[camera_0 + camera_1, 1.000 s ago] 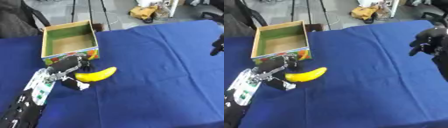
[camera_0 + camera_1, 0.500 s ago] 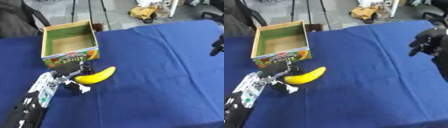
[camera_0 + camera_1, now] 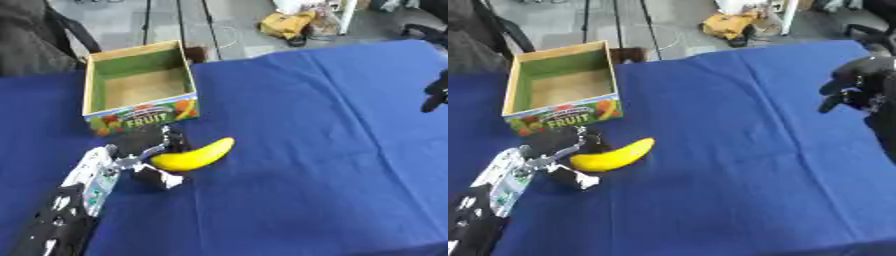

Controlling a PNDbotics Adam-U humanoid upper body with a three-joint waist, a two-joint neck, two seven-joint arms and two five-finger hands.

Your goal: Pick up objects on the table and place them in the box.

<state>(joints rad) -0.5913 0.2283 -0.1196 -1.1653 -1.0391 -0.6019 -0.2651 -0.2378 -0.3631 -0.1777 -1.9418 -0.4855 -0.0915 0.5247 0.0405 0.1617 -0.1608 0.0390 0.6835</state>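
The left hand (image 3: 147, 161) hides the banana's (image 3: 194, 155) lower-left end; the right hand (image 3: 434, 94) seems cut by the right edge.

Left arm (image 3: 83, 186) white w/ black marks; hands black.

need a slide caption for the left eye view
Left hand at the near end of a banana on the blue tablecloth, just in front of the open fruit box.

Yellow banana (image 3: 192, 154), green-lined fruit-printed box (image 3: 140, 88), blue tablecloth (image 3: 324, 130).
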